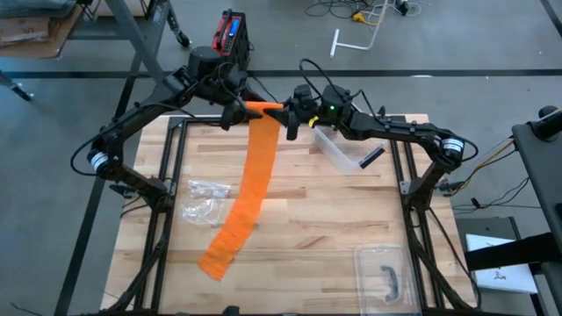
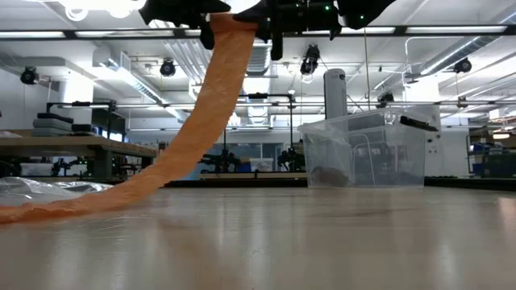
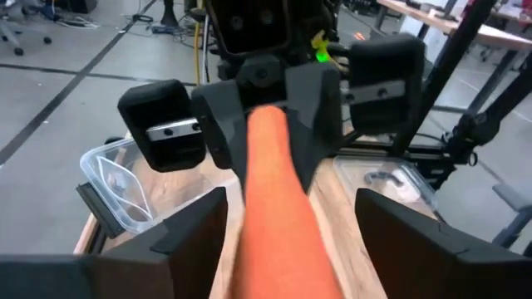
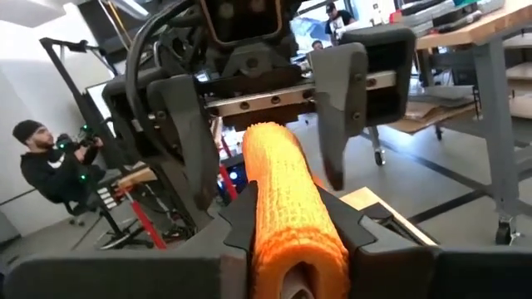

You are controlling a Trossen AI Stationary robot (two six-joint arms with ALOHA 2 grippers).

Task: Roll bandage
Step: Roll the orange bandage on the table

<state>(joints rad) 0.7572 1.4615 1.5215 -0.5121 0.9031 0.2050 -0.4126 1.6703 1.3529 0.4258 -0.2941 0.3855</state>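
- While the high view looks down, the orange bandage (image 1: 248, 189) hangs from the right gripper at the top middle and runs down to the lower left of the wooden table (image 1: 307, 237).
- Low view: the soft strip droops to the lower left, near a clear plastic bag (image 2: 367, 149). It could slip loose, since only one gripper pinches it.
- Left wrist view: the left gripper (image 3: 291, 224) stands wide around the bandage.
- Right wrist view: the right gripper (image 4: 287, 224) squeezes the bumpy, woven roll narrowly. A person (image 4: 50, 166) sits far behind.
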